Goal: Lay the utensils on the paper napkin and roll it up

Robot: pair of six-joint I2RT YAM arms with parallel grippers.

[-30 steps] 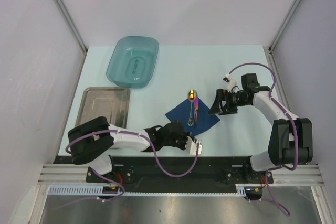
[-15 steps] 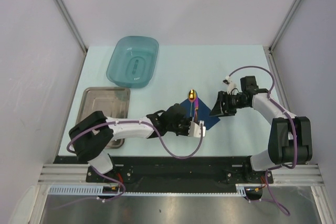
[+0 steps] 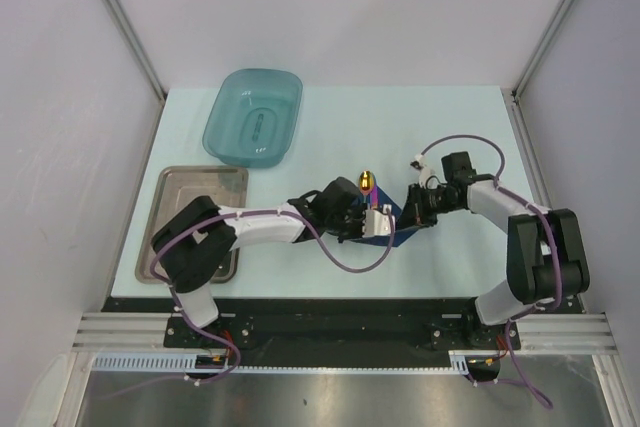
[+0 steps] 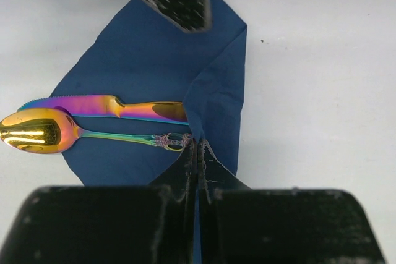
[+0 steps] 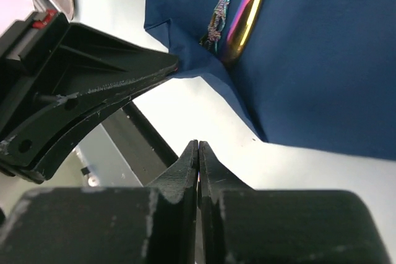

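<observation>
The dark navy paper napkin [image 4: 142,47] lies on the table with its near corner lifted and folded over. My left gripper [image 4: 197,146] is shut on that corner, just above the utensils' handle ends. Two utensils lie on the napkin, a knife [image 4: 93,104] and a spoon with a gold bowl [image 4: 31,131]; that bowl [image 3: 367,181] pokes out past the napkin's far edge. My right gripper [image 5: 198,145] is shut on nothing. It hovers over bare table beside the napkin's [image 5: 322,60] right edge, close to the left gripper's fingers [image 5: 93,85].
A translucent teal tub [image 3: 253,117] stands at the back left. A shallow metal tray [image 3: 200,209] lies at the left, partly under the left arm. The black front rail [image 3: 330,312] runs along the near edge. Both grippers crowd together at the napkin.
My left gripper has travelled away from the front edge, pulling the napkin's near corner up over the handles. My right gripper has shut and shifted left toward the napkin.
</observation>
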